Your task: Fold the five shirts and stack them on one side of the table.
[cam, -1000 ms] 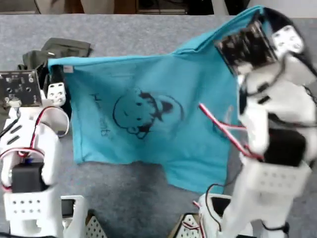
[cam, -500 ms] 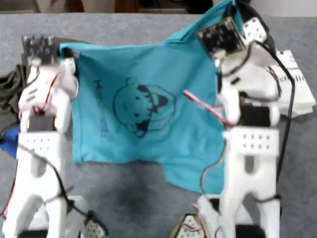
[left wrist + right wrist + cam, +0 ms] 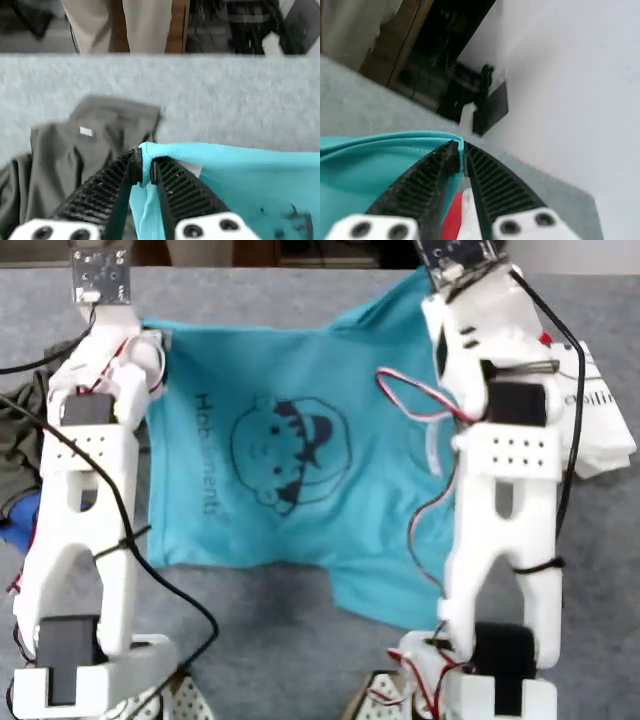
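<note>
A teal shirt (image 3: 290, 470) with a dark cartoon face print is stretched between the two arms over the grey table (image 3: 250, 300). My left gripper (image 3: 145, 167) is shut on one far corner of the teal shirt (image 3: 240, 175); the left arm (image 3: 90, 450) stands at the left in the high view. My right gripper (image 3: 463, 155) is shut on the teal shirt's (image 3: 370, 160) other far edge, lifted off the table; the right arm (image 3: 500, 440) stands at the right. The shirt's near hem lies on the table.
A dark olive shirt (image 3: 75, 150) lies crumpled at the far left, beside the left gripper. A white folded shirt with print (image 3: 600, 410) sits at the right edge behind the right arm. A blue item (image 3: 15, 520) peeks out at the left edge.
Both arms have stretched out toward the far side of the table, carrying the teal shirt's far edge away from the bases. The shirt now lies more spread out.
</note>
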Controlling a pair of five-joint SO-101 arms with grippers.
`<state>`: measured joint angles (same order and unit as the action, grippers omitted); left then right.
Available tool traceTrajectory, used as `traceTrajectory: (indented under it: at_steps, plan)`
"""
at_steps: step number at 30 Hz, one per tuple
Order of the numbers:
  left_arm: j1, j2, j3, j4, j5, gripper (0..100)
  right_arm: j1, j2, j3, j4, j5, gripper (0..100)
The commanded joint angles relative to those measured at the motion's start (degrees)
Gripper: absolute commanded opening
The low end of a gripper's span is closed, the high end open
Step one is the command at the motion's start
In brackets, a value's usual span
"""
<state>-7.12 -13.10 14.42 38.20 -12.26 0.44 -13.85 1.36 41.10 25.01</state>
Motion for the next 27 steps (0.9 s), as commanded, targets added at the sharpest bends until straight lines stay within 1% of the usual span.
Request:
traceTrajectory:
  at_steps: [1, 5, 9, 12, 15, 20, 25, 27]
  plan:
    - [-0.2, -0.2, -4.3, 8.6, 0.2, 2, 1.0, 0.0, -4.4, 11.6, -0.6, 0.5]
    - [0.0, -0.1, -3.7, 19.3, 0.2, 2, 1.0, 0.0, -5.8, 25.1, -0.3, 0.5]
    - [-0.3, -0.1, -2.9, 25.0, 0.0, 2, 0.7, -1.5, -5.0, 34.0, -0.1, 0.5]
    - [0.5, -0.6, 0.9, 25.8, -0.2, 2, 0.0, -5.6, -1.7, 37.0, 1.0, 0.5]
    - [1.9, -3.0, 7.6, 25.3, -0.8, 2, -1.4, -12.8, 5.6, 38.1, 2.5, 0.5]
    - [4.2, -12.2, 22.6, 20.7, -2.5, 2, -2.1, -26.2, 21.5, 37.7, 3.6, 0.5]
    - [2.3, -21.1, 32.7, 20.0, -2.5, 2, 0.7, -38.5, 34.2, 38.6, 4.5, 0.5]
    - [1.2, -23.6, 35.0, 20.0, -2.6, 2, 0.9, -42.9, 38.1, 41.0, 5.5, 0.5]
